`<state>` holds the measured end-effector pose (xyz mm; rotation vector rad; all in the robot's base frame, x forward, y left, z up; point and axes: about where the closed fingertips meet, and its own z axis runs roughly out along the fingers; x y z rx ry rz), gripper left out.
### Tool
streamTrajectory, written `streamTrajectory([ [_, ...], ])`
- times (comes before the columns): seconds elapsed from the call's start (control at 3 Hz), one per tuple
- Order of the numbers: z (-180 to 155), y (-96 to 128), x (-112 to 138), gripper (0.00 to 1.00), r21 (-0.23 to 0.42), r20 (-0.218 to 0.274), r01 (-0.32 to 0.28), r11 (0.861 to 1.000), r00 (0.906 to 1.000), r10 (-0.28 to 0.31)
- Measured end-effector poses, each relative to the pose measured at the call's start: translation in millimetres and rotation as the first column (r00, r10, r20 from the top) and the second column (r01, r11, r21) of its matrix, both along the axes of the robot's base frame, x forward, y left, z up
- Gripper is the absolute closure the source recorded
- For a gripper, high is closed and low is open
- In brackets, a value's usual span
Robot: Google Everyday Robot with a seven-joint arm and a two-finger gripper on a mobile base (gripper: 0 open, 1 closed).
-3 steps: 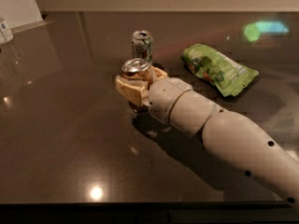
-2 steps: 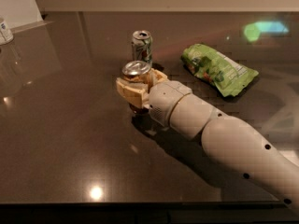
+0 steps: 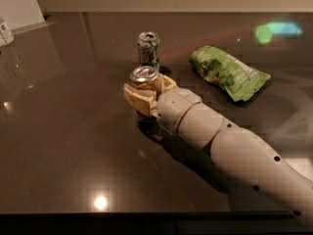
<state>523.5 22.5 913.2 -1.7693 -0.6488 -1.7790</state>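
Observation:
My gripper (image 3: 146,89) is at the middle of the dark table, its tan fingers (image 3: 135,97) opening at an upright can with a silver top (image 3: 144,75). The white arm (image 3: 230,151) reaches in from the lower right. Just behind that can stands a second can, green and white (image 3: 148,48), upright and opened, a short gap away. A crumpled green chip bag (image 3: 227,72) lies to the right of both cans.
The dark glossy tabletop (image 3: 63,146) ends in a front edge near the bottom of the view. A small white container (image 3: 6,32) sits at the far left edge. A white wall panel stands at the back left.
The arm has shifted slightly, with the gripper opening at the can. The green can and chip bag have not moved.

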Motion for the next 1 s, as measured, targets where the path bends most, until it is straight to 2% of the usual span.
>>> streamTrajectory([
  [0.67, -2.5, -0.7, -0.4, 0.13, 0.004, 0.008, -0.003, 1.000, 1.0000, 0.003],
  [1.0, -1.9, 0.8, -0.7, 0.00, 0.006, 0.008, -0.005, 1.000, 1.0000, 0.005],
])
